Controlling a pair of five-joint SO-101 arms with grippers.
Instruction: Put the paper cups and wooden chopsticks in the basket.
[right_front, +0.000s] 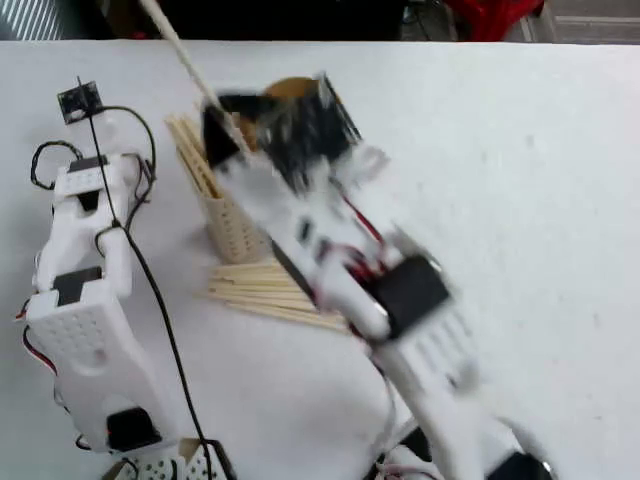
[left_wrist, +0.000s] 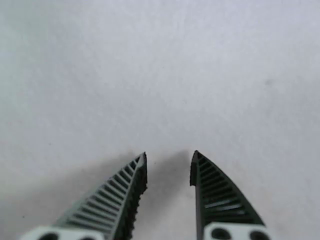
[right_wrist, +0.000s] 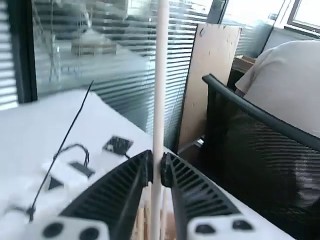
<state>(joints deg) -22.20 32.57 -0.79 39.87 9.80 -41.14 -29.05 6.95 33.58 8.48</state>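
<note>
While the right claw (right_wrist: 156, 156) pinches a chopstick (right_wrist: 161, 75) before slatted blinds (right_wrist: 100, 45), left claw (left_wrist: 169, 155) parted over white table (left_wrist: 150, 75)

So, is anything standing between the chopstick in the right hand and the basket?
Nothing visible does. The right hand holds the chopstick over the basket. Other chopsticks already lean in the basket, and the arm hides part of its opening.
</note>
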